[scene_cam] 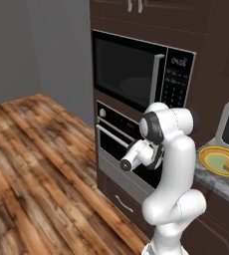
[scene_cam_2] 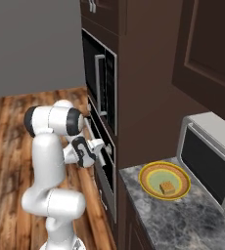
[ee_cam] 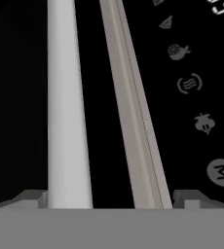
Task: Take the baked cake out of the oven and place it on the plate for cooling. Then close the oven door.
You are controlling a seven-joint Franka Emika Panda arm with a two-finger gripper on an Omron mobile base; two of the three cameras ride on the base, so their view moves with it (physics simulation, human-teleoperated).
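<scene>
Right base view: one cake (plated), one plate.

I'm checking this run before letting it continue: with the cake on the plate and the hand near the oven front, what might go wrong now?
1. The open gripper faces the long silver bar handle of the grey-framed oven door; pushing there may jam the fingers against it.
2. The white arm's elbow stands close to the black microwave, so a swing might clip it.
3. The small golden-brown cake sits off-centre on the orange-rimmed round plate; a jolt may shift it.
</scene>
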